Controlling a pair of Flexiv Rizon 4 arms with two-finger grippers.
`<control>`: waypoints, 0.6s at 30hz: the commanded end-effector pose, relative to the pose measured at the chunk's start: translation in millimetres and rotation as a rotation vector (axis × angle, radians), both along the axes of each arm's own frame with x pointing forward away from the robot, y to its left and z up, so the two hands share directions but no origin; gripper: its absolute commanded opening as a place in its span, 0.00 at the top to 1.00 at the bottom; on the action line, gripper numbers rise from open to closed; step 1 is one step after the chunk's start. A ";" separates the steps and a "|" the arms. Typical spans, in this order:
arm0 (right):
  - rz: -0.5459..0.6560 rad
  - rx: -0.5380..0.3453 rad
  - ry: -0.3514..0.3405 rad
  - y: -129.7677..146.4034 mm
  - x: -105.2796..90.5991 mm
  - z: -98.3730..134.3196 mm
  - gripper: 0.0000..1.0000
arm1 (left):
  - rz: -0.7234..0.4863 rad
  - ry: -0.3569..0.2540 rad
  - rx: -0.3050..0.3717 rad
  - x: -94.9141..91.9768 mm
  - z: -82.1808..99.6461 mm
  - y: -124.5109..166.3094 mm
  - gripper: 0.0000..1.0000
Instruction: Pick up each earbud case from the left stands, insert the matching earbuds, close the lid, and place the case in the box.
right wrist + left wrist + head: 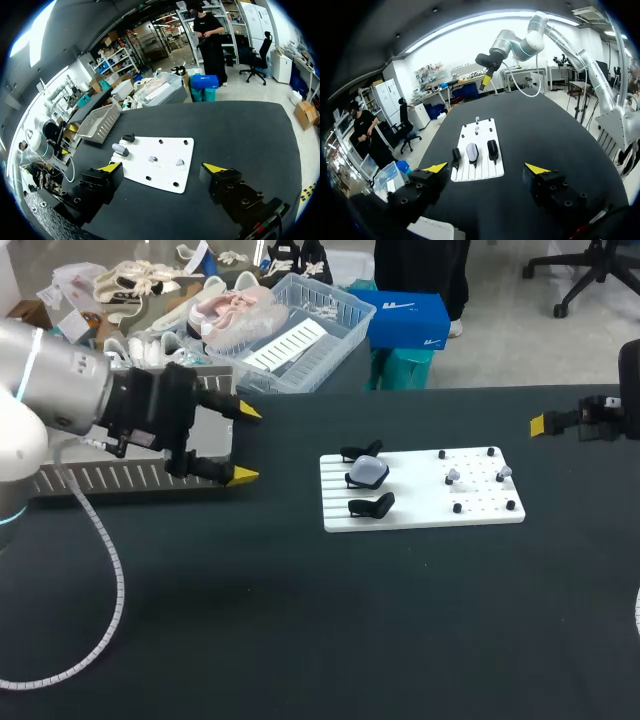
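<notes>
Centrally, ribbed white board [420, 512], rounded lilac case [367, 473], matte black table [300, 620]

Head cam sits up high behind the robot, looking down on the white board [420, 502] from a fair way off. Left wrist cam looks along the board from low down at the end with the stands [492, 149]. Right wrist cam faces it from the opposite end, so all three share the board.

pale earbud case [367, 472], between black stands [372, 506]
</notes>
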State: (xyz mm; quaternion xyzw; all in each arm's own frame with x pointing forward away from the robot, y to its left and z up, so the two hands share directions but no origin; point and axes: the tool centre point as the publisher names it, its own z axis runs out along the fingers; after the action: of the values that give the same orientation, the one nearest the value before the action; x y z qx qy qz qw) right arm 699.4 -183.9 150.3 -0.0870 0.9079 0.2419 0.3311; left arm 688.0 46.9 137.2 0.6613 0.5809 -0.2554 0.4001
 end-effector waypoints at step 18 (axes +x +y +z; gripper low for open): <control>0.002 0.001 0.000 -0.5 0.6 -0.6 0.00 | 0.091 0.208 -0.043 39.9 -50.1 -67.4 0.00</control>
State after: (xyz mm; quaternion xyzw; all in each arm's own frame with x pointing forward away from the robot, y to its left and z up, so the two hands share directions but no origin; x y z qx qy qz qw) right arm 699.4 -183.9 150.3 -0.0870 0.9079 0.2419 0.3311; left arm 719.6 -9.8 96.8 0.5963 0.6437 -0.3158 0.3610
